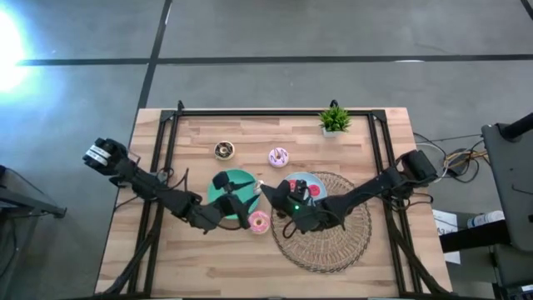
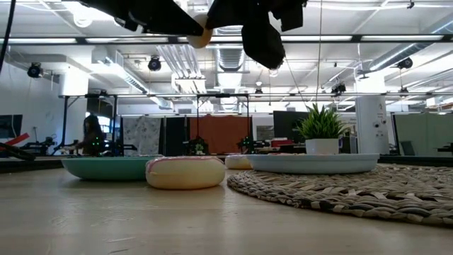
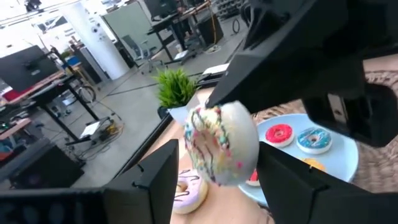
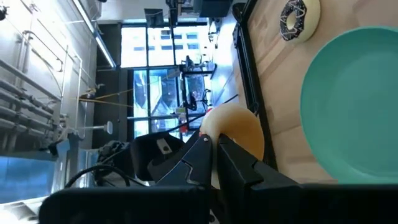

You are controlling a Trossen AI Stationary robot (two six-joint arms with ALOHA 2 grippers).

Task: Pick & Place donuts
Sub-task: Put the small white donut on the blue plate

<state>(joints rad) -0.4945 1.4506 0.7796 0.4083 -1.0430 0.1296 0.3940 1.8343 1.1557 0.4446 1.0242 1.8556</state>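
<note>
My left gripper [image 3: 217, 154] is part open around a donut [image 3: 221, 140] with pale frosting and coloured sprinkles, held in the air over the gap between the green plate [image 1: 225, 179] and the light-blue plate [image 1: 310, 179]. My right gripper [image 4: 214, 146] is shut, with its tips right beside that donut's tan underside [image 4: 239, 127]; whether they touch, I cannot tell. A pink donut [image 1: 259, 222] lies flat on the table below. Another pink donut [image 1: 278, 156] and a dark brown one [image 1: 223, 150] lie farther back. Tiny red and blue donuts [image 3: 280, 134] sit on the blue plate. My left gripper has the donut between its two open fingers [image 3: 158, 180], one on each side of the ring's outer rim [image 3: 191, 155]. The frosted face is turned toward the wrist camera. The donut [image 2: 202, 37] is lifted well clear of the table.
The light-blue plate rests on a round woven mat [image 1: 329, 229] at the table's right. A small potted plant [image 1: 335, 119] stands at the far edge. A black frame [image 1: 275, 112] runs along the far and side edges. The two arms meet close together at mid-table.
</note>
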